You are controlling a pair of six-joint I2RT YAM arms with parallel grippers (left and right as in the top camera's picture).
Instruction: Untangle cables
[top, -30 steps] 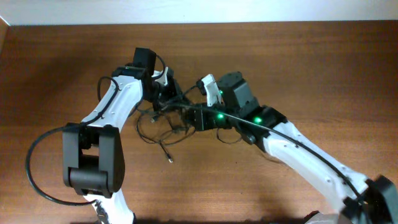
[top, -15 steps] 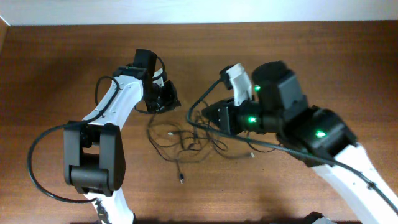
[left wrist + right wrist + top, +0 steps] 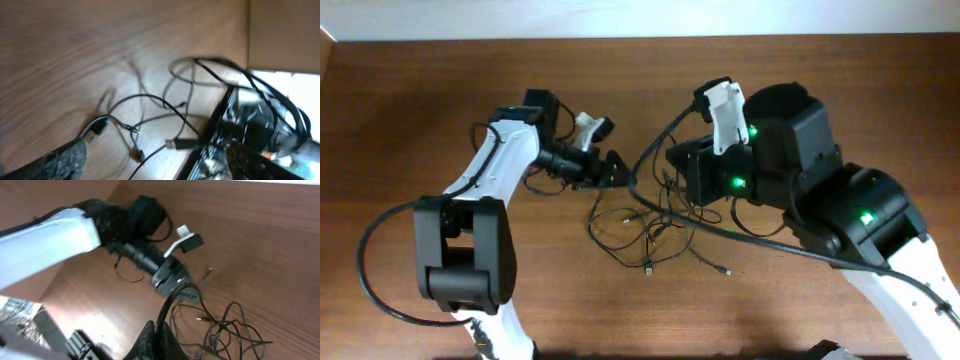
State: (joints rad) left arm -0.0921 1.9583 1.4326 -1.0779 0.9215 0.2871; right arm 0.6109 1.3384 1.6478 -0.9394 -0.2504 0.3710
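— Where are the cables (image 3: 648,232)?
— In a loose tangle hanging from the right gripper, between the two arms and just below both grippers. They are thin black cords looped over one another. One small plug hangs at the lower edge of the tangle, another off to its right.
— Anything crowding them?
— The left gripper (image 3: 608,170) sits just up and left of the tangle, the right gripper (image 3: 682,172) just up and right. A thicker black cable (image 3: 636,170) off the right arm arcs down between them and runs across the tangle's upper right.
— Surfaces?
— Brown wood grain, slightly glossy. The arms are white shells with black joints, and green lights (image 3: 733,184) glow on the right one.
— And the jaws?
— The left jaws are spread wide. The left wrist view shows rough-textured fingers (image 3: 60,161) at opposite bottom corners, with cords and a metal-tipped plug (image 3: 175,144) hanging above the wood between them. The right jaws are shut; in the right wrist view they are a dark, cropped mass at the bottom edge, with the thick cable curving up in front.
— Does any cord reach the right jaws?
— A few strands run up into them.
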